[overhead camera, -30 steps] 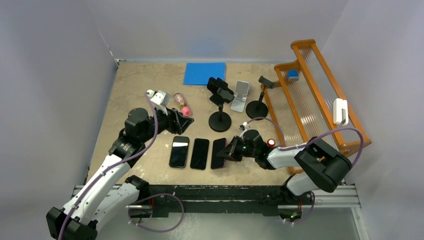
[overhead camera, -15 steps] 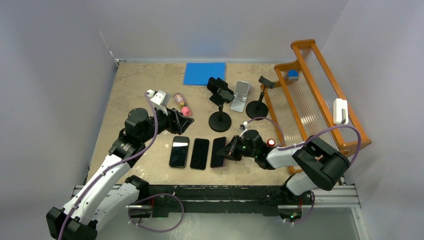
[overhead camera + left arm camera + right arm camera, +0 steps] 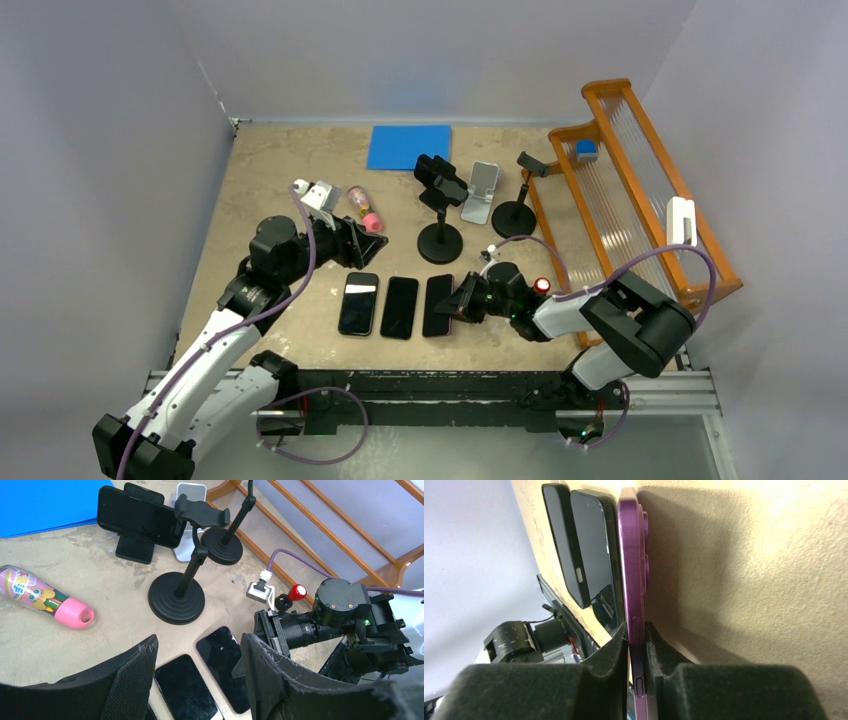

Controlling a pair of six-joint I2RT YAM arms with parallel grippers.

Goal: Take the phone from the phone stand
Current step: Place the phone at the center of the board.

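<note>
My right gripper is shut on the near edge of a purple phone, held low over the table, screen up, beside two black phones lying flat. In the right wrist view the fingers pinch the purple phone edge-on, with shadow under its back. My left gripper is open and empty above the phones; its view shows the purple phone. A black phone still sits in a small stand at the back. The black clamp stand is empty.
A silver stand and another black stand stand at the back. A pink-capped bottle lies left of them, a blue mat behind. An orange rack runs along the right side.
The right gripper has hardly moved, with the purple phone still in it. The left arm has not moved.
</note>
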